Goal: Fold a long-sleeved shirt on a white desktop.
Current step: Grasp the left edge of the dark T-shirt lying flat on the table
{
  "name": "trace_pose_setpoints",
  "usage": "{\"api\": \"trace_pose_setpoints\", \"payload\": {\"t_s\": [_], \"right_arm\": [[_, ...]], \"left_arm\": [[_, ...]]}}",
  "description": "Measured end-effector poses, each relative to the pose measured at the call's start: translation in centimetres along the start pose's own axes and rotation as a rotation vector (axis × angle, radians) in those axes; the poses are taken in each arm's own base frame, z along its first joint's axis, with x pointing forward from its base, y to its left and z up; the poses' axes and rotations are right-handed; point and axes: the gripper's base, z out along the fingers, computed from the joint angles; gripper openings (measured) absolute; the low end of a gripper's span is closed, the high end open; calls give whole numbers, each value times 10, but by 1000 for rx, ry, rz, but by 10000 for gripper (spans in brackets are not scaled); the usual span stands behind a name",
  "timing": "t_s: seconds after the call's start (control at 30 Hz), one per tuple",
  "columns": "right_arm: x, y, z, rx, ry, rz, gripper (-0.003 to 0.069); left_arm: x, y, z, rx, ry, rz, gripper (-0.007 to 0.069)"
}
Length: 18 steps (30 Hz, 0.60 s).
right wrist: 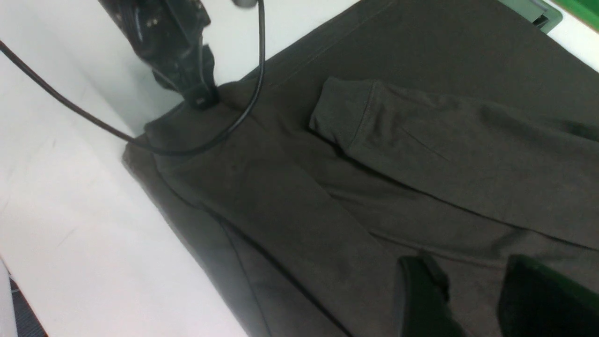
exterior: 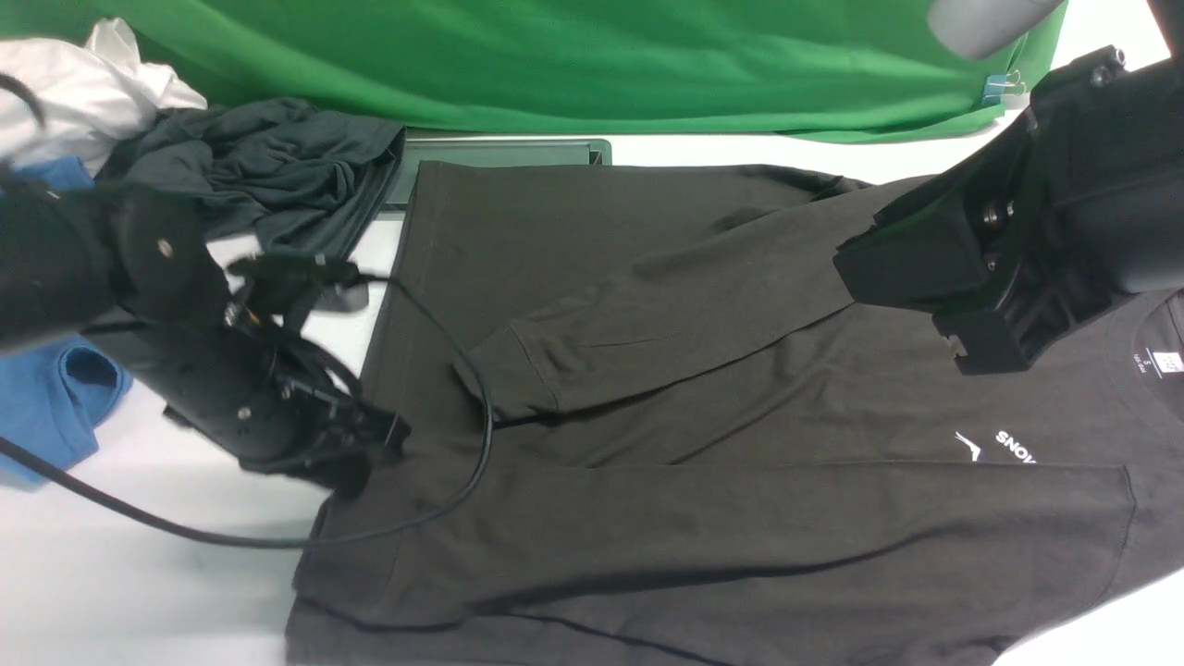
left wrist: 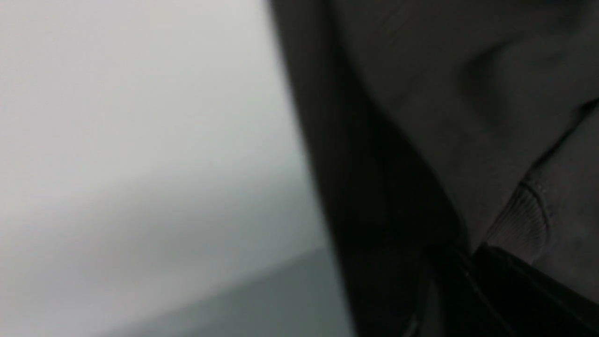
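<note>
Black-brown shirt (exterior: 740,370), sleeve cuff apparently in left claw (exterior: 368,460)

1. Front view looks forward and down over the broad white matte tabletop (exterior: 139,592).
2. Left wrist view presses close to the black-brown knit long-sleeved shirt (left wrist: 421,93), blurred.
3. Right wrist view, higher, shares shirt and black left gripper (right wrist: 201,97) with front view.

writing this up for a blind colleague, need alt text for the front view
A black-brown long-sleeved shirt lies flat on the white desktop, both sleeves folded across its body. The left gripper is shut on a sleeve cuff; the right gripper hovers over the chest.
</note>
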Motion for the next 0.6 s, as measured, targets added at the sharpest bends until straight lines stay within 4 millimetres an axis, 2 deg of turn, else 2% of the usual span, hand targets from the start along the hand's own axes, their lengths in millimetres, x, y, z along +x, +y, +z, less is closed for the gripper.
{"api": "trace_pose_setpoints", "payload": {"t_s": [0.13,0.3,0.5,0.6], "right_arm": [[0,0,0,0,0,0,241],[0,0,0,0,0,0,241],[0,0,0,0,0,0,241],[0,0,0,0,0,0,241]], "left_arm": [[-2,-5,-10,34,-44,2,48],[-1,-5,-9,32,-31,-4,48],[1,1,7,2,56,-40,57],[2,8,20,-41,102,-76,88]]}}
